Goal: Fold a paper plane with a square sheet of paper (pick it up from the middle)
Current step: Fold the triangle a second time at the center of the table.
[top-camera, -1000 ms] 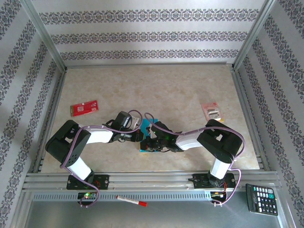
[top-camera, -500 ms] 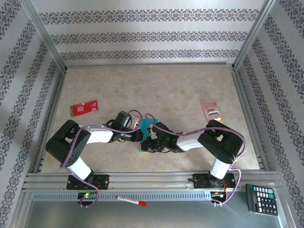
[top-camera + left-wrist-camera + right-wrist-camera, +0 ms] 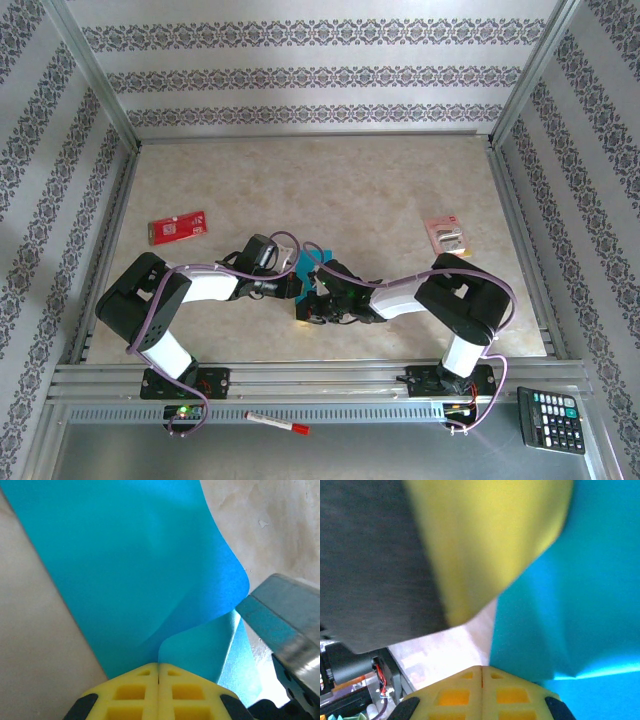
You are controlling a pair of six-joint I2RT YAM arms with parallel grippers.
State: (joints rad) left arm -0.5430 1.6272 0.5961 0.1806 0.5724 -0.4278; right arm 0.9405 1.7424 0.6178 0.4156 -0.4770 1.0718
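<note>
1. In the top view the two arms met at the lower centre of the frame, over the square sheet of paper [image 3: 309,256], which lay on the surface [image 3: 330,190] mostly hidden beneath them, with teal showing only at their upper edge and lower left
2. The left gripper [image 3: 290,287] had its yellow fingers pressed together; in its wrist view a curl of the sheet rose straight out of the fingertips, so it looked to be pinching the paper
3. The right gripper [image 3: 318,303] was also pressed together; its wrist view showed the sheet just beside its tips, but I could not tell whether any paper lay between them
4. Over the last second the right gripper had crept toward the left and slightly lower in the frame, covering more teal, while the left gripper stayed put
5. That small shift probably meant a flap was being drawn across against the left-hand pinch
6. The sheet showed a soft bend, not a sharp crease, and no pointed wedge, so the plane seemed far from finished
7. The red card [image 3: 177,227] lay well apart at the left
</note>
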